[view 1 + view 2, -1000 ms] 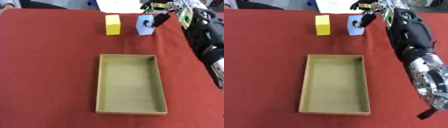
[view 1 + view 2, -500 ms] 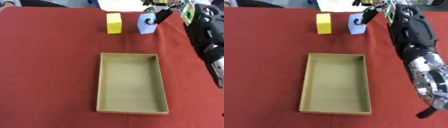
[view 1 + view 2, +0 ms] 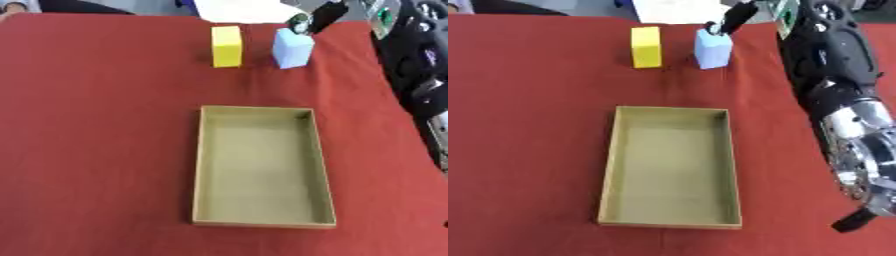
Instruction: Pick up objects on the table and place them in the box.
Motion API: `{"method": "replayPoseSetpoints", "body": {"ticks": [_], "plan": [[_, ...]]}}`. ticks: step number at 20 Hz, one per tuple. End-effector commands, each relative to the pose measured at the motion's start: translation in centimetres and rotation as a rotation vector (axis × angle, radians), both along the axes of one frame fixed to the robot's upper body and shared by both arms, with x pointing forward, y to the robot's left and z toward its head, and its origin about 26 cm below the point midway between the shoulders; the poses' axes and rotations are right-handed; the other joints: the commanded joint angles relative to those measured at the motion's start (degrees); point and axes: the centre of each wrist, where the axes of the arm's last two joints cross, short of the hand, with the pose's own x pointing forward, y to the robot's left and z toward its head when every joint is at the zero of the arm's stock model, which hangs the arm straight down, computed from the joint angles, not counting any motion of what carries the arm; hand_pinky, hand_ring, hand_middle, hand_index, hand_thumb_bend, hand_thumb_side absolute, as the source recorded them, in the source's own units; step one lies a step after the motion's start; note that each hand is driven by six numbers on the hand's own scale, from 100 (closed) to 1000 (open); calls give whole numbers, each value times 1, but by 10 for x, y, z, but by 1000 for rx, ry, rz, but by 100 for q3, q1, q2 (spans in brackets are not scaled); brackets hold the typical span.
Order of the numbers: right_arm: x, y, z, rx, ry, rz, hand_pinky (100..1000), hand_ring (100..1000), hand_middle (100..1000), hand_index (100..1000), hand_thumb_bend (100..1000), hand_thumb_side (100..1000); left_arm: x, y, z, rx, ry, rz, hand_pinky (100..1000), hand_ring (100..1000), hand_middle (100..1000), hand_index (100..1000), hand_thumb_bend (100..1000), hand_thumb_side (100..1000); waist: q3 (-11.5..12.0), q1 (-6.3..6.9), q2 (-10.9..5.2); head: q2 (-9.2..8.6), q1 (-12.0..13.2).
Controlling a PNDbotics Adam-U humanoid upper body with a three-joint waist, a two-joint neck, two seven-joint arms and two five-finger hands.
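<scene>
Step in hand: right hand [image 3: 737, 16] reaching pale blue block [image 3: 712, 48], back of red cloth [image 3: 105, 150], just right of centre, beside yellow block [image 3: 227, 45]. Finger state: cannot tell. Tan cardboard box [image 3: 262, 220] empty, near centre. Next: secure grasp, lift, carry nearward.

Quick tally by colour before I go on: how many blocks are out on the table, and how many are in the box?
Yellow block: 1, on the table
Light blue block: 1, on the table, right hand at its top
Inside the box: 0
Total: 2 blocks, both outside the box
</scene>
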Motion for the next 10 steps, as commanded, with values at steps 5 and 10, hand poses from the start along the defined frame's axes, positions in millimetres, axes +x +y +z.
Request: {"method": "replayPoseSetpoints", "body": {"ticks": [5, 10], "plan": [[-6, -12, 22, -88, -17, 17, 896, 934, 912, 1000, 300, 380, -2, 4, 7, 25, -19, 13, 819, 692, 657, 794, 230, 742, -19, 10, -147, 65, 32], [-3, -16, 13, -170, 50, 49, 901, 938, 918, 1000, 326, 380, -2, 4, 7, 30, -17, 11, 819, 692, 658, 795, 227, 742, -21, 7, -147, 78, 39]]}}
